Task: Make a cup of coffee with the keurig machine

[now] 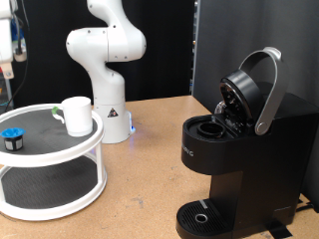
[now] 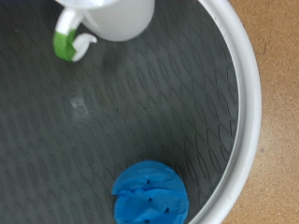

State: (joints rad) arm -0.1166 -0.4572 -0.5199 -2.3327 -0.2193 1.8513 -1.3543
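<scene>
We can see only part of the tool: the exterior view shows the white arm base rising out of the top of the picture and a bit of the gripper with a fingertip at the upper left edge, above the tray, and the wrist view shows no fingers, so we cannot tell how far open it is or whether it holds anything. The wrist view looks down onto the dark ribbed mat of a round two-tier white tray, so the camera hangs above that tray. On the mat in that view lies a small pod with a blue top, close to the tray's white rim, and well apart from it stands the cup, white, with its handle showing a green mark. In the exterior view the tray sits on the wooden counter at the exterior view's left, with the cup upright on the upper tier near the arm base and the pod on the same tier towards the left edge. The keurig machine stands at the exterior view's right, well apart from the tray, its lid raised with the silver-grey handle tilted up and the pod chamber open; its round drip tray sits at the bottom with nothing on it.
</scene>
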